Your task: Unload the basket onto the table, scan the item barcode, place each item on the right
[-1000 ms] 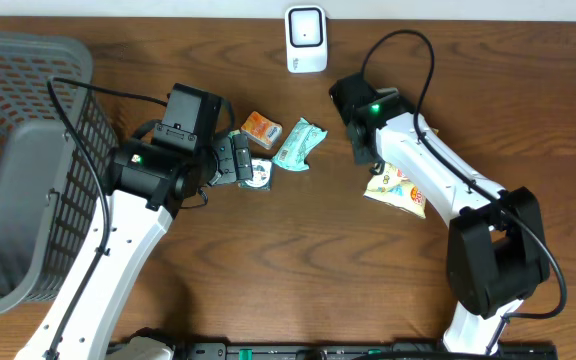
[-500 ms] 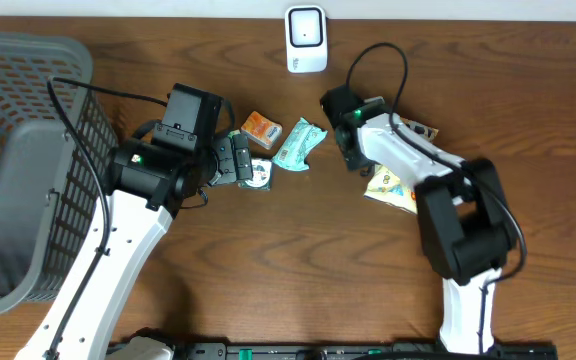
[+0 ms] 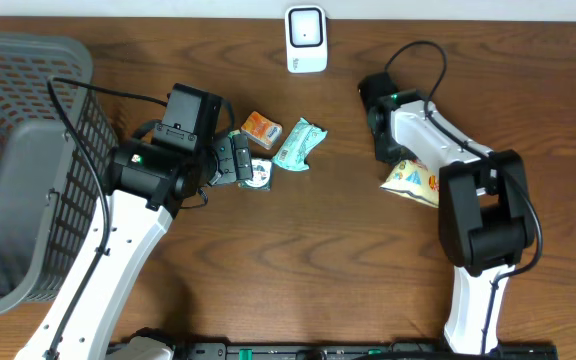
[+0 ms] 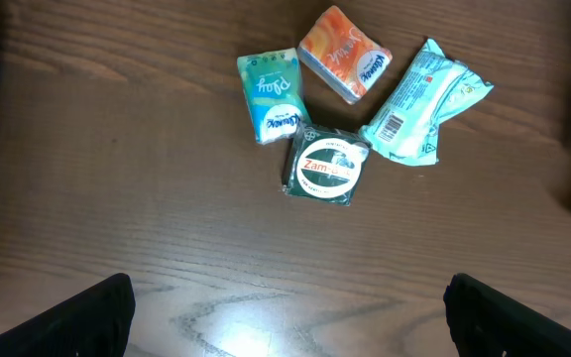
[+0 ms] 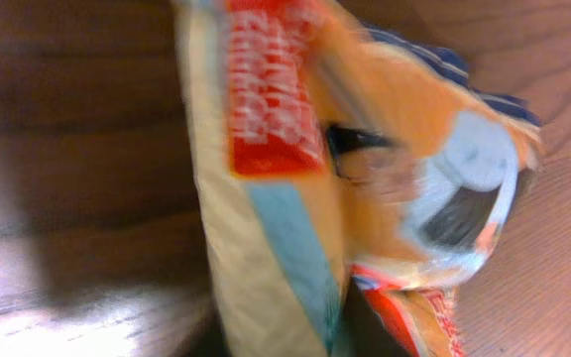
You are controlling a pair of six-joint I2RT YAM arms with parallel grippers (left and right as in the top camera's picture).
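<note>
The bag (image 3: 413, 180) lies right of the tabletop's middle, nearer the right edge than the left, under the right arm. The right pincer (image 3: 388, 155) is fully closed, and the bag (image 5: 285, 198) fills the wrist view, blurred and crumpled, so the grip seems to be on its film. Which part is pinched cannot be told. The left pincer (image 4: 285, 317) stands wide open and holds nothing, above the small goods left of centre.

The likeliest trouble is slippage: thin, glossy film held by a small fold could pull free as the arm swings toward the scanner (image 3: 306, 38). No barcode shows in either view, so the code may end up facing away from the scanner, or creased so that it cannot be read. The arm's cable loops near the scanner and could brush it.

The tabletop (image 3: 318, 260) is dark wood grain with a sheen, and a glare patch shows in the left wrist view. A grey basket (image 3: 68, 110) fills the left edge. The scanner stands at the middle of the far edge. Left of centre lie a green packet (image 3: 298, 145), an orange pack (image 3: 261, 128), a tissue pack (image 4: 269, 94) and a square dark-green box with a round label (image 4: 327, 169), close together. Of the room, only a pale strip beyond the far edge shows.
</note>
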